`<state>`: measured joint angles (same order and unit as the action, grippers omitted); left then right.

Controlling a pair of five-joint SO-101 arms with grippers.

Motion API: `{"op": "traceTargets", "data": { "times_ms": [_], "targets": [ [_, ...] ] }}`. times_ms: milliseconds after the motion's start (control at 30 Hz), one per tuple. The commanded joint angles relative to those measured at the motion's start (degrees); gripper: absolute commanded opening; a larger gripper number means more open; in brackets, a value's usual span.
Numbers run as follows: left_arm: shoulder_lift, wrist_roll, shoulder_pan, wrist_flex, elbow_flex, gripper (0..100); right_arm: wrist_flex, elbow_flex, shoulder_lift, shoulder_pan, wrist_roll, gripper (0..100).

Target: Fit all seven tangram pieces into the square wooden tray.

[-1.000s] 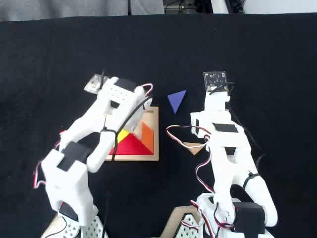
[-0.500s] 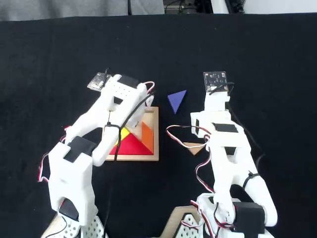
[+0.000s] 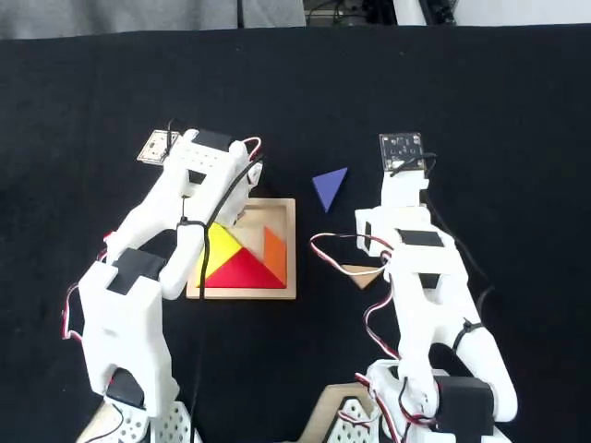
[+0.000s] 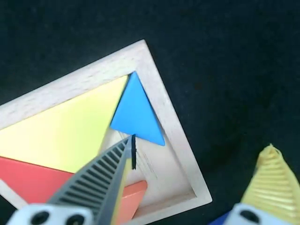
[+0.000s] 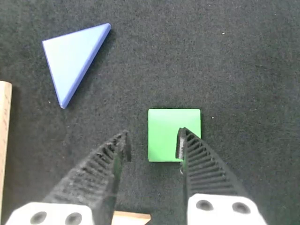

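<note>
Black tabletop [image 3: 517,138] carried a triangle [image 3: 329,187], a square [image 5: 173,133] and a tan piece [image 3: 362,274] right of the tray [image 3: 249,293]; 4 lay inside; both jaws gaped, empty.

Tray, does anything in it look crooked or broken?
Nothing looks broken or crooked. The yellow piece, red piece, orange piece and light blue piece seem flat in the tray. A purple-blue triangle, a green square and a tan piece wait outside on the table.
</note>
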<state>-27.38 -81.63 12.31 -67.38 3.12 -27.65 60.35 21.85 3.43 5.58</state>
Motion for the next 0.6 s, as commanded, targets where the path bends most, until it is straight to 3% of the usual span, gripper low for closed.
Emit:
{"op": "traceTargets", "data": {
  "times_ms": [0, 133, 367, 500, 567],
  "targets": [
    [1.4, 0.4, -0.9, -1.1, 2.9, 40, -0.7, -0.5, 2.5, -0.8, 0.0, 16.6],
    [1.5, 0.4, -0.8, -9.1, 7.8, 40, -0.7, -0.5, 2.5, -0.8, 0.0, 16.6],
    [1.4, 0.4, -2.7, -33.8, 28.0, 40, -0.5, -0.6, 2.5, -0.5, 0.0, 16.6],
    [1.4, 0.7, -9.6, -33.5, 29.1, 40, -0.5, -0.7, 2.5, -0.4, 0.0, 16.6],
    [1.4, 4.7, -13.8, -33.5, 29.1, 40, -0.8, -1.1, 2.5, -0.4, 0.0, 16.6]
  ]
}}
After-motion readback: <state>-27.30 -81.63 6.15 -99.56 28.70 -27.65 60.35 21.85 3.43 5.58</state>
